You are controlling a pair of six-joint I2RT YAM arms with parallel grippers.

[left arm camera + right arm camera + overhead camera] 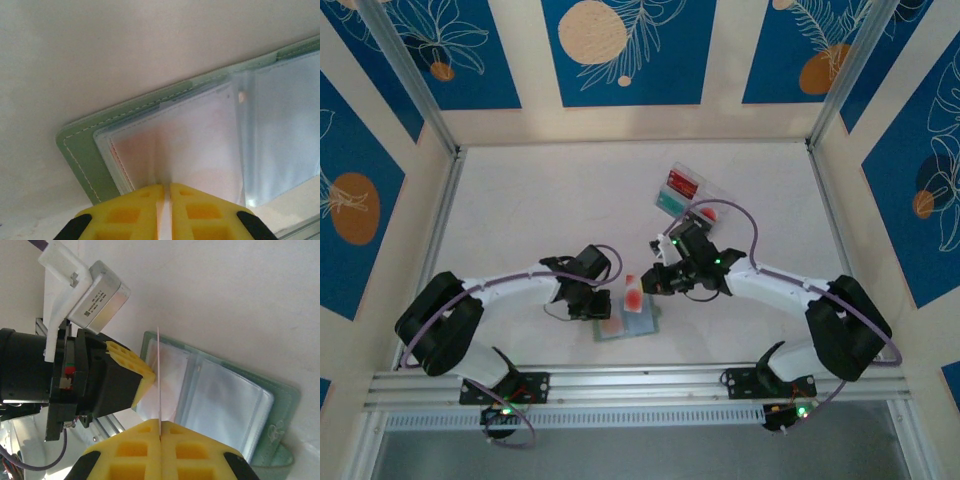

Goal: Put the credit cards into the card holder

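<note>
The grey-green card holder (642, 327) lies open on the table near the front edge, its clear sleeves up. My left gripper (595, 300) is slightly open at the edge of one clear sleeve (200, 130); the green cover (82, 155) shows beside it. A white card with a red patch (634, 293) stands on edge over the holder, with my right gripper (656, 283) shut on it. In the right wrist view the card (159, 375) is a thin line rising from my right gripper (160, 426), close to the left arm's yellow fingers (131, 365) and above the holder (240, 405).
A clear plastic box (712, 192) stands behind the right arm at the back right, with a red card (682, 184) and a teal card (670, 203) in it. An aluminium rail (640, 385) runs along the table's near edge, just in front of the holder.
</note>
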